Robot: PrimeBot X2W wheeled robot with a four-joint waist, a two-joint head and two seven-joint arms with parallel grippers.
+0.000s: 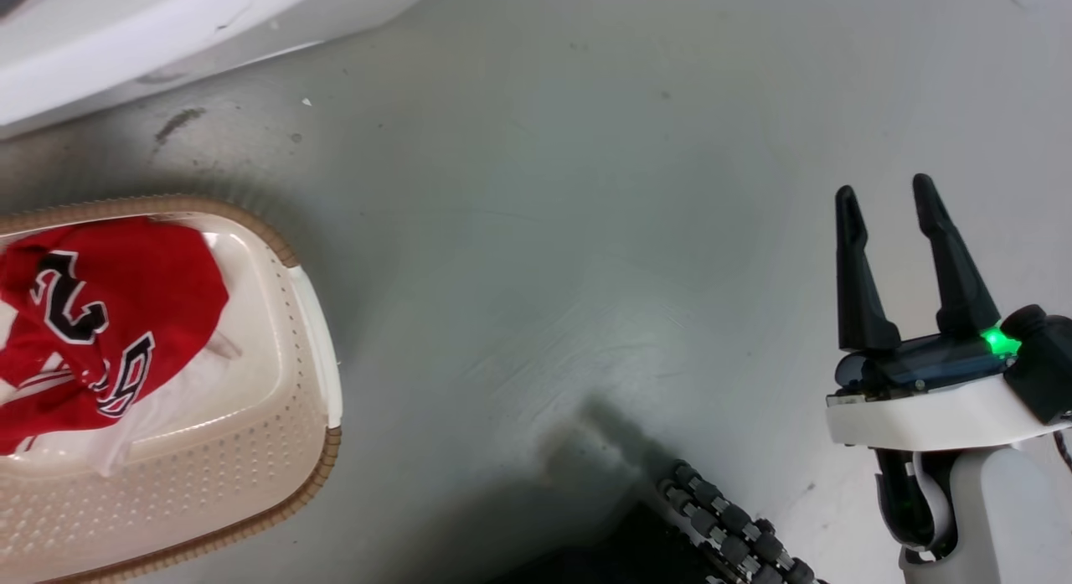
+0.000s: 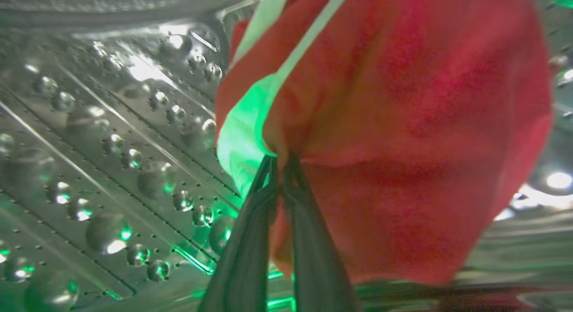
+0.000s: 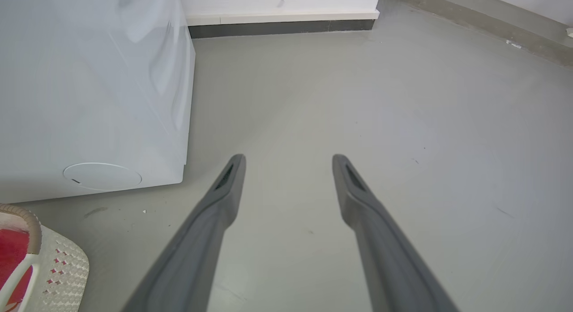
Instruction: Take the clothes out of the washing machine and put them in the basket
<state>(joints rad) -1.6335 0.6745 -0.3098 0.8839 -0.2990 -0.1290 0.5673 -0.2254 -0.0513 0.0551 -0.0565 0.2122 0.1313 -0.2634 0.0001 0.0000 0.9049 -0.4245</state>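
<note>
L gripper [image 2: 280,162] in drum [image 2: 112,168], fingers clenched on 2nd red garment [image 2: 403,124]; cloth bunches past tips, toward wrist view's right. Other garment [image 1: 109,316] lies in basket [image 1: 318,349] on robot's left, so L arm nearer. R gripper [image 1: 886,190] spread, empty, over floor [image 1: 586,232].

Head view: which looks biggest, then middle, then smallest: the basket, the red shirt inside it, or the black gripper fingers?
1. Cream perforated plastic basket, partly cut off by the edge.
2. Red jersey garment with black-and-white numbers.
3. Two dark fingers of the right gripper, though nearer the camera.
</note>
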